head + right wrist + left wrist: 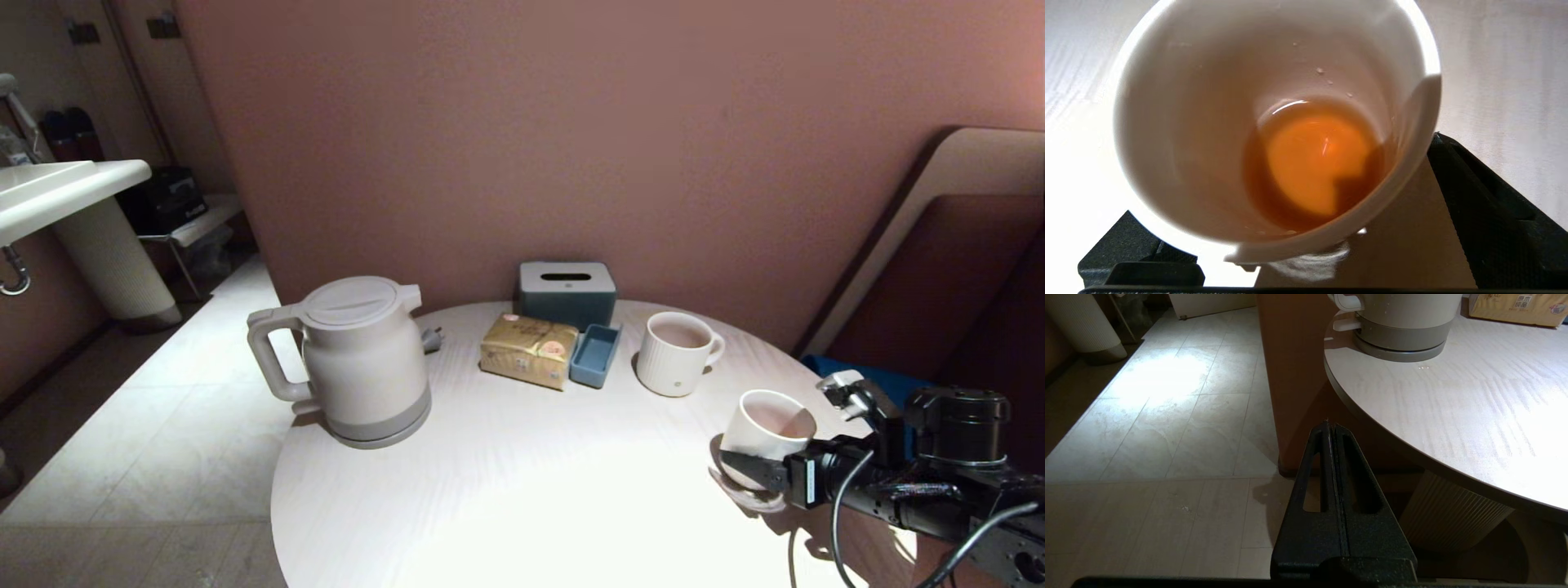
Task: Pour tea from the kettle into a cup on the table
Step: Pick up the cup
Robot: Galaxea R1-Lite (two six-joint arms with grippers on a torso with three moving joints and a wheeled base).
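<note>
Round white table (522, 490) against pink wall (571, 122); right fingers (1486, 212) wide, perhaps touching cup (766, 429).

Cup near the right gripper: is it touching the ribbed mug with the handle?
Apart. The head view shows a strip of bare table between the cup and the ribbed mug.

The left gripper (1334, 426) hangs beside the tabletop (1453, 412), below its rim and over the pale tiled floor (1159, 428), its black jaws pressed together along a thin seam. On the tabletop near its edge stands the kettle (1404, 322), only its lower white body and grey base band visible. A tan packet (1515, 306) lies just beyond it. Under the tabletop stands a ribbed pedestal (1449, 514), and a brown wall panel (1294, 375) rises behind.
</note>
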